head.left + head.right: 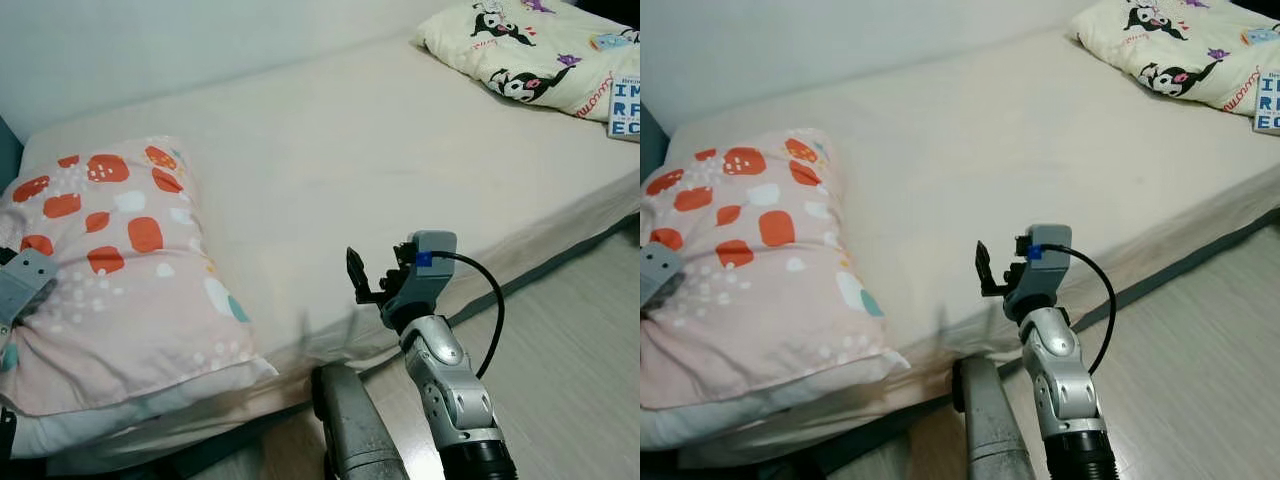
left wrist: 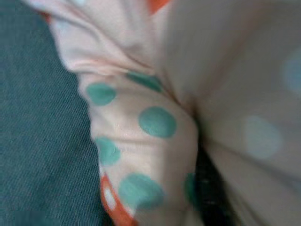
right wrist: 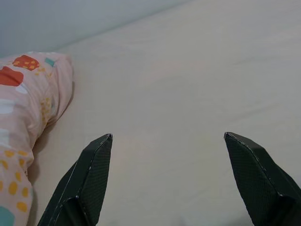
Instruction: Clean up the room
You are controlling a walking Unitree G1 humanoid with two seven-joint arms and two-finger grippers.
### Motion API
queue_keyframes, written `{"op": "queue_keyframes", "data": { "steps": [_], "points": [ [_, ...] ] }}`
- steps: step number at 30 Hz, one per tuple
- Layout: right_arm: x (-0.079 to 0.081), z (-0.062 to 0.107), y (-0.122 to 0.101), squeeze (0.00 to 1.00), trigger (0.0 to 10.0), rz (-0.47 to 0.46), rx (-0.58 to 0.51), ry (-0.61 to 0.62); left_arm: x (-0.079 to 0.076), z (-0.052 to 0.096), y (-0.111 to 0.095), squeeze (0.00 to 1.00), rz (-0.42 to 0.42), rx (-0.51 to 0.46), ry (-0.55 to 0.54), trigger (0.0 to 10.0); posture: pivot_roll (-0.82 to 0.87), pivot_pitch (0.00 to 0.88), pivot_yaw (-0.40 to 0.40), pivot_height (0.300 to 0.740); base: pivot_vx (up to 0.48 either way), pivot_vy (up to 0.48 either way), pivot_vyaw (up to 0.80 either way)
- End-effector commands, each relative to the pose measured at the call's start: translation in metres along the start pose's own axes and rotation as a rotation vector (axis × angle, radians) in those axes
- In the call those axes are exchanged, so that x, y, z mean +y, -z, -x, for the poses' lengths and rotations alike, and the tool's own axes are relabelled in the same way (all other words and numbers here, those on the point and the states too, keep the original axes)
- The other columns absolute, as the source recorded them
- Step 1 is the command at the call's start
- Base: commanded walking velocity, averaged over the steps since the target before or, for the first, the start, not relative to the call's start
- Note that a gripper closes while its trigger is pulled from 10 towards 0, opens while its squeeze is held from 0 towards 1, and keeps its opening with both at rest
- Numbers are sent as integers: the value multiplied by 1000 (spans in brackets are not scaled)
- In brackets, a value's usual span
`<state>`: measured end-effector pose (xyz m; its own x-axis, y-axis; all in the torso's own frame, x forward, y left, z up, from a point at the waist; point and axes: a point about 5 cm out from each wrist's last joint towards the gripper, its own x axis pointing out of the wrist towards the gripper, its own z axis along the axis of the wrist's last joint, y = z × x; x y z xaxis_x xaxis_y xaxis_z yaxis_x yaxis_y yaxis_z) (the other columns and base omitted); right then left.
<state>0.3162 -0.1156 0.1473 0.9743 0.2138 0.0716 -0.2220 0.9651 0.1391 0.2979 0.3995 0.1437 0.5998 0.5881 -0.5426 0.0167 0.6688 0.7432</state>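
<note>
A pink pillow (image 1: 110, 280) with orange, white and teal blotches lies on the near left corner of the cream bed (image 1: 380, 150). My left gripper (image 1: 20, 290) is at the pillow's left edge, its fingers buried in the cloth. In the left wrist view the pillow cloth (image 2: 155, 122) is bunched into folds right at the camera, so the gripper looks shut on it. My right gripper (image 3: 168, 135) is open and holds nothing. It hovers at the bed's front edge (image 1: 380, 268), pointing across the bare sheet, to the right of the pillow.
A cream pillow with cartoon prints (image 1: 540, 50) lies at the bed's far right, next to a book with blue letters (image 1: 625, 105). Pale wooden floor (image 1: 580, 330) runs along the front of the bed. A white wall stands behind it. Teal fabric (image 2: 37, 117) sits beside the pink pillow.
</note>
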Motion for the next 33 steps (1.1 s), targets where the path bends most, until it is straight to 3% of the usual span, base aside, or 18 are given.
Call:
{"op": "queue_keyframes", "data": {
  "steps": [1,6,10,11,15,16,18,20,22,23,24,26,28,29,30,31,32,33],
  "points": [
    [2,0,2,0,10000,-5,3,-6,-2,-1,13,1000,-21,76,9,10000,-267,142,52,555,0,0,0],
    [1,0,2,0,10000,-3,2,-4,3,1,8,1000,-59,76,35,10000,-269,141,53,555,0,0,0],
    [0,-1,2,0,10000,-3,1,0,32,21,-22,1000,-203,-5,150,10000,-259,136,52,555,0,0,0],
    [0,-1,2,0,10000,-3,1,0,32,21,-22,1000,-203,-5,150,10000,-259,136,52,555,0,0,0],
    [0,-2,1,0,10000,-4,-1,0,60,51,-61,1000,-241,-273,183,10000,-253,133,52,555,0,0,0],
    [0,-2,1,0,10000,-4,-1,0,60,51,-61,1000,-241,-273,183,10000,-253,133,52,555,0,0,0],
    [0,-2,1,0,10000,-5,-2,1,66,71,-87,1000,-233,-485,224,10000,-248,131,54,555,0,0,0],
    [0,-3,1,0,10000,-5,-3,1,69,90,-101,1000,-253,-629,271,10000,-251,131,55,555,0,0,0],
    [0,-3,1,0,10000,-6,-4,1,67,104,-110,1000,-255,-740,336,10000,-251,129,55,555,0,0,0],
    [0,-3,1,0,10000,-6,-4,1,67,104,-110,1000,-255,-740,336,10000,-251,129,55,555,0,0,0],
    [0,-3,2,0,10000,-6,-3,2,63,125,-122,1000,-209,-905,463,10000,-250,130,54,555,0,0,0],
    [0,-3,2,0,10000,-5,-2,2,61,140,-127,1000,-188,-1022,548,10000,-249,129,52,555,0,0,0],
    [-1,-3,2,0,10000,-3,-2,2,46,154,-126,1000,-288,-1112,680,10000,-248,130,51,555,0,0,0],
    [-2,-3,1,0,10000,-2,-2,1,32,159,-120,443,-353,-1135,785,10000,-246,129,51,555,0,0,0],
    [-2,-3,1,0,10000,-1,-2,1,23,162,-116,443,-394,-1146,858,10000,-246,129,51,555,0,0,0],
    [-2,-3,1,0,10000,1,-2,2,14,163,-111,0,-432,-1145,914,10000,-246,129,51,555,0,0,0],
    [-2,-3,1,0,10000,1,-2,2,14,163,-111,0,-432,-1145,914,10000,-246,129,51,555,0,0,0],
    [-3,-4,1,0,10000,2,-3,2,-1,162,-105,0,-481,-1127,985,10000,-244,130,51,555,0,0,0]
  ]
}}
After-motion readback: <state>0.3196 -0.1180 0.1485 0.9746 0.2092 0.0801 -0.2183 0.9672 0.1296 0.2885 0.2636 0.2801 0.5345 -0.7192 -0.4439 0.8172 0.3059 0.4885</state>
